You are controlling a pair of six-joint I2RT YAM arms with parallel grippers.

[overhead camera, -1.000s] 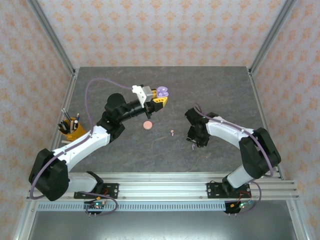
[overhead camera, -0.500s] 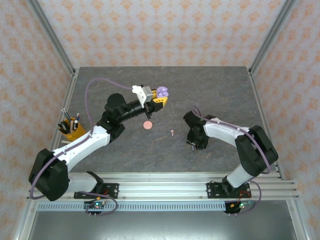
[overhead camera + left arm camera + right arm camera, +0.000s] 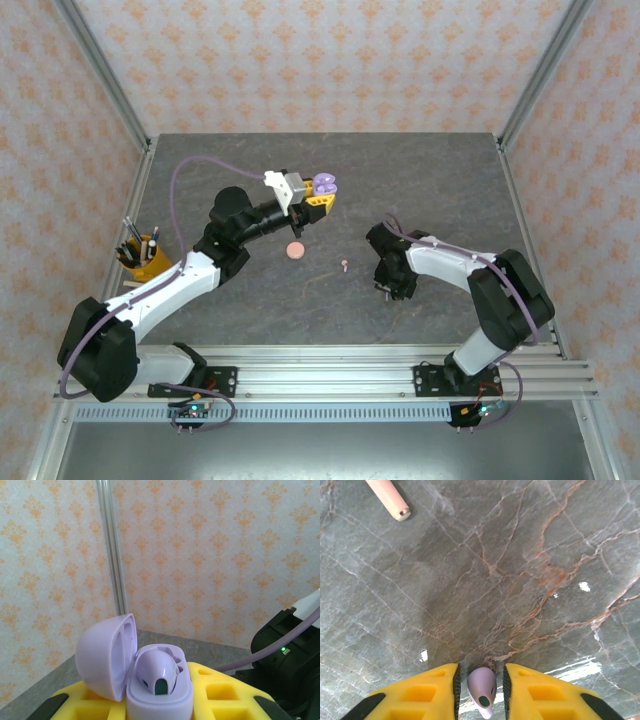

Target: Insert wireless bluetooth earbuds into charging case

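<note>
Overhead, holds the left gripper out over the far middle of the table, clamped on a lilac charging case raised off the surface. From the left wrist: case wedged between the yellow fingers, lid swung open to the left, one lilac earbud seated in the well, rounded head up, a dark oval spot facing the camera.

Lower right, points the right gripper down, close to the table. From its own wrist camera: brackets a second lilac earbud between two yellow fingertips, rounded end toward the stone, dark spot near the bottom edge of the view. Thin slivers of shadow on both sides of the bud; cannot tell a true pinch from mere flanking. Cannot tell contact with the table either.

Elsewhere on the table: a round pink case lying flat between the two arms, nearer the left one; a pale pink earbud just to its right, apart from it, and left of the right gripper. Up in the top left corner of the right wrist view, a pale pink stem with a round end, flat on the marbled surface, well apart from the fingertips. By the left edge, a yellow cup of pens, well apart from everything else.
</note>
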